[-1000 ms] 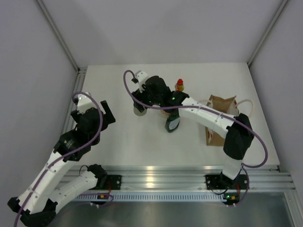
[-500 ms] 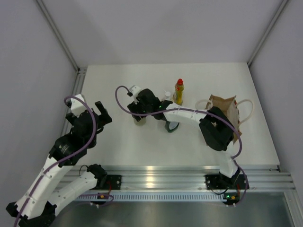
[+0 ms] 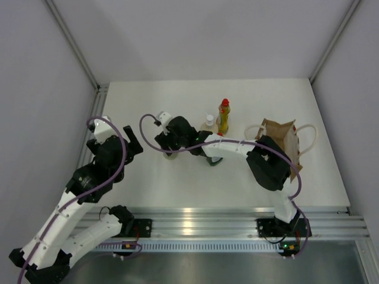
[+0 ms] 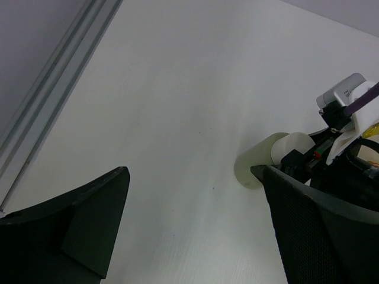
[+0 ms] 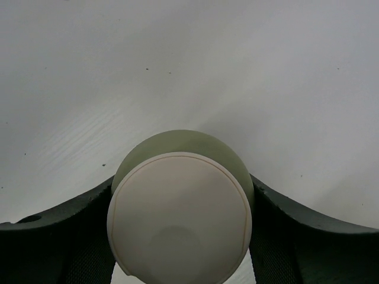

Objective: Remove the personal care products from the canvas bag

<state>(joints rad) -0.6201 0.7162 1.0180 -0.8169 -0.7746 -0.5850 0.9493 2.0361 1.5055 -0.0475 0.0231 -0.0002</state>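
Observation:
My right gripper (image 3: 170, 145) is opening around the plain cream white-capped bottle (image 5: 179, 219), which stands upright with its base at the table left of centre. The left wrist view shows that bottle (image 4: 260, 167) too. The right fingers (image 5: 77, 236) are at both its sides. The cream pump bottle (image 3: 208, 122) and the slim yellow red-capped bottle (image 3: 223, 116) stand behind my right arm. The dark green bottle (image 3: 213, 160) is mostly hidden under that arm. The brown canvas bag (image 3: 278, 145) stands at the right. My left gripper (image 3: 129, 142) is open and empty, left of the cream bottle.
The table's left rail (image 4: 53, 100) runs beside my left gripper. White walls close in the table's back and sides. The bag's white loop handle (image 3: 310, 137) sticks out toward the right edge.
My right gripper has moved left and toward the near side with the cream bottle, lowering it to the table. The right elbow has folded in. My left arm has shifted slightly.

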